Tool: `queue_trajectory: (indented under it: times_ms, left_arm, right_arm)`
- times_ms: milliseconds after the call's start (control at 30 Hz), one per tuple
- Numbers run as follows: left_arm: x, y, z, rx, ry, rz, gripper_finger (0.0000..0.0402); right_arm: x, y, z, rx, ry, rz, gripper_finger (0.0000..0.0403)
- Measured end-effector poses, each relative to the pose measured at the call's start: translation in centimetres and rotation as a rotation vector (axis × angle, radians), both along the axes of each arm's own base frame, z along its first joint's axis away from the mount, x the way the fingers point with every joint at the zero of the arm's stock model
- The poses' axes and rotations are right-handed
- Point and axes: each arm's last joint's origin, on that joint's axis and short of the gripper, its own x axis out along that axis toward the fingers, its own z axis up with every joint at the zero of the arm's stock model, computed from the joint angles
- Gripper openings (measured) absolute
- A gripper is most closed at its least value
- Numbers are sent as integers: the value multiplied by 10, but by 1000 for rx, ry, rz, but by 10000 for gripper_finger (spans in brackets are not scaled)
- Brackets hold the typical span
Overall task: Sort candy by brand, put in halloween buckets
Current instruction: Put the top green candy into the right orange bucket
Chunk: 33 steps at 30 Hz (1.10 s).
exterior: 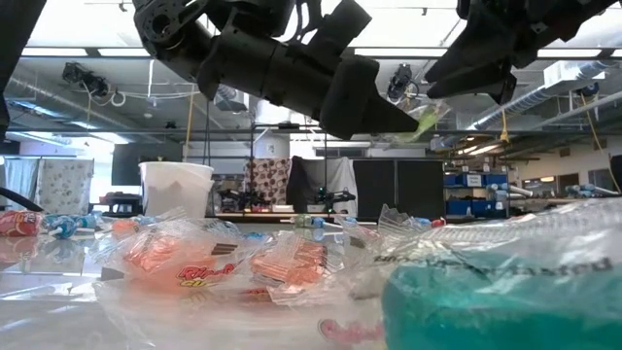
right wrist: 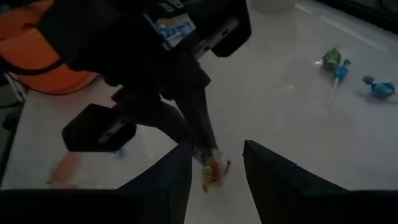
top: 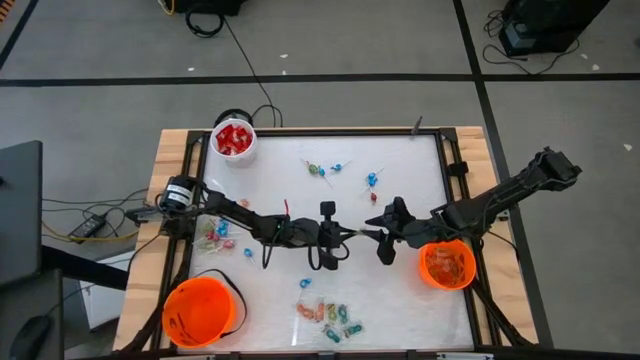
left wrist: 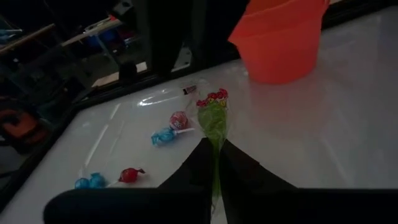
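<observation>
My left gripper (top: 352, 232) is over the table's middle, shut on a long green-wrapped candy (left wrist: 213, 121) with a red end. My right gripper (right wrist: 216, 167) faces it from the right, open. Its fingers stand on either side of the candy's red end (right wrist: 212, 169) without visibly touching it. An orange bucket (top: 447, 265) holding candy stands on the table under the right arm. A second orange bucket (top: 200, 310) stands at the near left. A white bucket (top: 233, 140) with red packets stands at the far left. My left gripper pinches the green wrapper's near end (left wrist: 216, 163) between its two fingers. The fingers come almost level from the table's left, lying along the candy. The candy sticks out past the fingertips, red end foremost, lifted clear of the table (exterior: 425, 121).
Loose lollipops (top: 320, 170) (top: 372, 180) lie on the far half of the table. A heap of pastel wrapped pieces (top: 330, 315) lies near the front edge, and a few sweets (top: 220, 235) lie by the left arm. Black frame rails run along the table's edges.
</observation>
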Motion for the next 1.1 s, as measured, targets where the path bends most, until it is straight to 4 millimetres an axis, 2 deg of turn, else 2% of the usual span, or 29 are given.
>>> queue_trajectory:
  times_ms: [133,333,500,600,733,867,1100]
  left_arm:
    - [0,0,1,76,3,-8,21]
    - [0,6,4,167,-4,97,21]
    - [0,8,2,230,26,86,21]
    - [1,10,2,229,32,91,21]
    - [-1,10,-2,235,67,81,21]
    - [-2,4,-3,235,66,64,21]
    - [-3,-17,10,296,-49,15,21]
  right_arm:
    - [0,-1,-4,-31,19,-25,156]
    - [1,-2,-4,-49,20,-28,156]
    - [3,-5,-3,-145,37,7,156]
    - [4,-9,-3,-132,30,-27,156]
    - [4,-8,-4,-149,58,28,156]
    - [5,-9,-3,-178,57,42,156]
    - [6,-6,-2,-65,36,86,156]
